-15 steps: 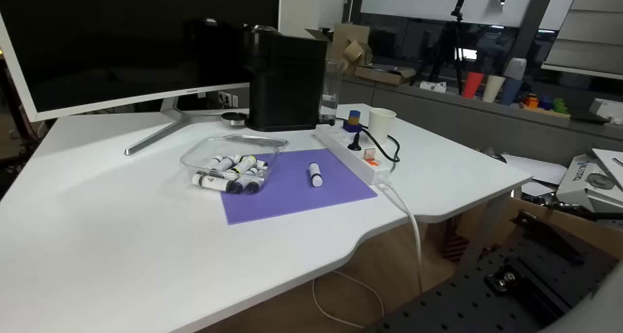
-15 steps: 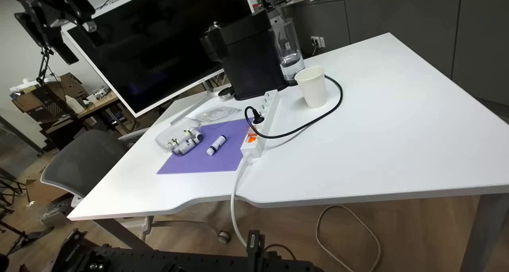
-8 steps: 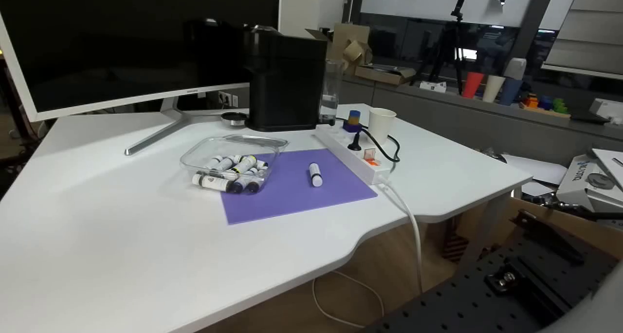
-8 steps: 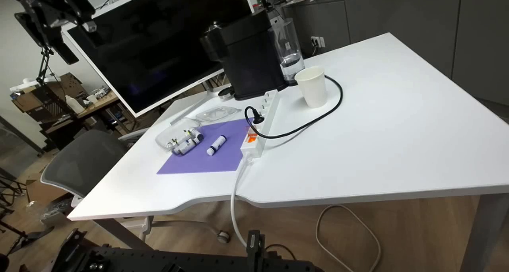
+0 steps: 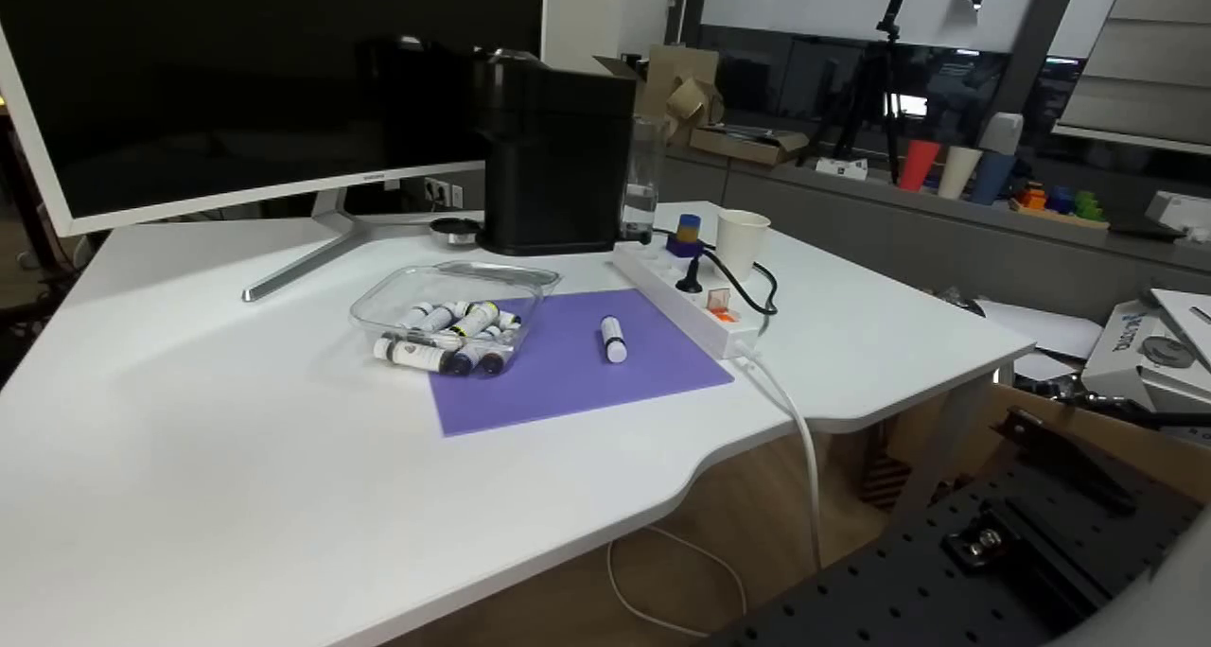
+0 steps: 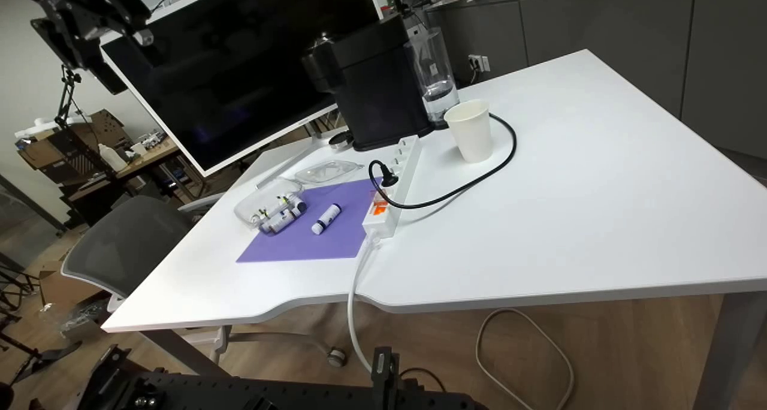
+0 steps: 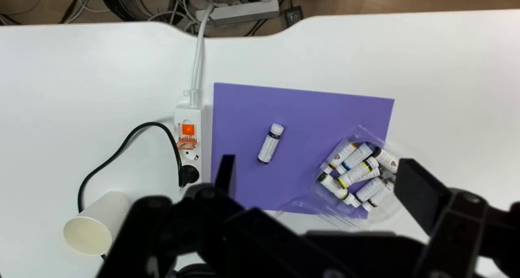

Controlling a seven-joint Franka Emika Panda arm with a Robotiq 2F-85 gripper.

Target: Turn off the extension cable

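Note:
The extension cable is a white socket block on the white table, seen in both exterior views (image 5: 698, 318) (image 6: 390, 217) and at the left of the wrist view (image 7: 197, 119). Its orange-red switch (image 7: 188, 129) appears lit, with a reddish clear flap (image 7: 187, 144) standing beside it. A black plug (image 7: 189, 174) sits in one socket. The white cord (image 7: 198, 60) runs over the table edge. My gripper (image 7: 317, 180) is open and empty, high above the table. It shows at the upper left of an exterior view (image 6: 135, 68), well apart from the block.
A purple mat (image 7: 300, 107) lies beside the block with a lone vial (image 7: 270, 144). A clear tub of several vials (image 7: 357, 170) stands partly on it. A paper cup (image 6: 470, 131), black cable (image 6: 461, 191), coffee machine (image 6: 377, 80) and monitor (image 6: 239, 56) are close by.
My gripper has shifted slightly to the right in an exterior view. The extension cable and the other objects on the table have not moved.

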